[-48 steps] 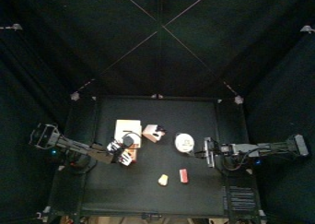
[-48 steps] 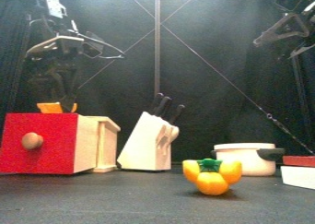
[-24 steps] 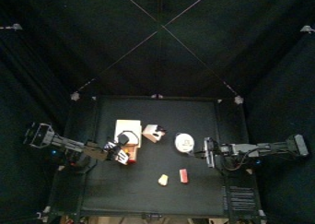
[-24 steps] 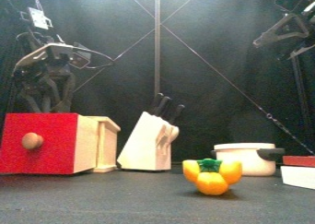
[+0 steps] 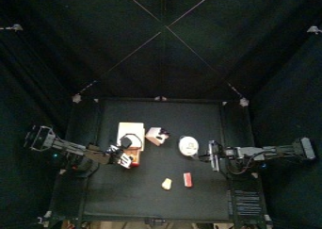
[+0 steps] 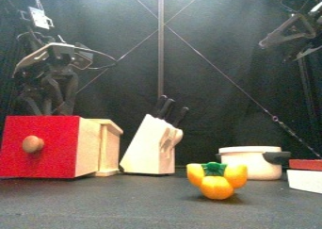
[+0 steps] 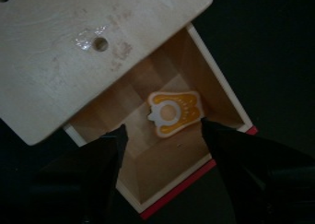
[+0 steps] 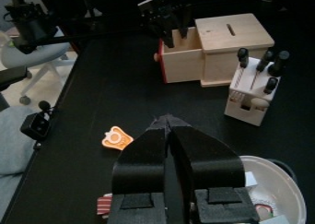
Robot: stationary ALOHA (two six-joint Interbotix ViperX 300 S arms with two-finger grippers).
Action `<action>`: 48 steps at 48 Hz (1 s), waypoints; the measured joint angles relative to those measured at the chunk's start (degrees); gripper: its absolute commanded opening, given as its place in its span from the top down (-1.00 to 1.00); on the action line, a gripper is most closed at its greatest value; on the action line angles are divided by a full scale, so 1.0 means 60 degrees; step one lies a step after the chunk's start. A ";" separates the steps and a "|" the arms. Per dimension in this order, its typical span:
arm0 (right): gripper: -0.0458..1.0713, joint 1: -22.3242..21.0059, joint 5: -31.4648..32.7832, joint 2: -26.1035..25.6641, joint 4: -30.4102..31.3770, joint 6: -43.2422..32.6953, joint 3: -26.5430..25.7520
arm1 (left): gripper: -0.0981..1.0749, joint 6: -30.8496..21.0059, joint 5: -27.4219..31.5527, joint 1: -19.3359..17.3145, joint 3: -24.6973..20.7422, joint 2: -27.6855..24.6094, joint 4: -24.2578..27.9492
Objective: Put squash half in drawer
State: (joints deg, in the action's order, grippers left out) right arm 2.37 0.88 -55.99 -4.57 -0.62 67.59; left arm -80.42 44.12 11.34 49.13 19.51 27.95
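The squash half (image 7: 174, 112), an orange-tan slice, lies on the floor of the pulled-out drawer (image 7: 185, 168), which has a red front (image 6: 36, 146). The tan drawer unit (image 5: 130, 132) stands at the table's left. My left gripper (image 7: 172, 152) hangs open just above the drawer with nothing between its jaws; in the front view the left gripper (image 6: 45, 99) is above the drawer's back. My right gripper (image 8: 172, 140) is shut and empty, held over the table's right side (image 5: 209, 155).
A knife block (image 6: 157, 144) stands right of the drawer unit. A white pot (image 6: 255, 162) sits at the right, a yellow toy vegetable (image 6: 217, 180) in front, and a red and white block (image 6: 306, 174) at the far right.
A second ago my left gripper held the squash half at the drawer's top. It has since let go and come down slightly; the squash half now rests inside. Right arm unmoved.
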 measured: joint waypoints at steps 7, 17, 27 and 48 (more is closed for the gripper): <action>0.88 0.0000 0.0000 0.0000 0.0015 0.0000 0.0000 | -0.81 0.0000 -0.0015 0.0015 0.0000 0.0044 0.0000; 0.88 0.0000 0.0000 0.0000 0.0015 -0.0015 0.0000 | -0.81 0.0000 -0.0073 0.0015 0.0000 0.0044 0.0015; 0.88 0.0000 0.0000 0.0000 0.0015 -0.0015 0.0000 | -0.80 0.0000 -0.0176 0.0015 0.0000 0.0044 0.0132; 0.88 -0.0015 0.0000 -0.0015 -0.0015 0.0000 0.0000 | -0.80 -0.0015 -0.1348 0.0103 -0.0132 0.0615 0.1084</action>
State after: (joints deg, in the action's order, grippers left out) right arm 2.29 0.88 -56.07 -4.66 -0.62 67.59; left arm -80.51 36.04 11.95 48.34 23.20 34.45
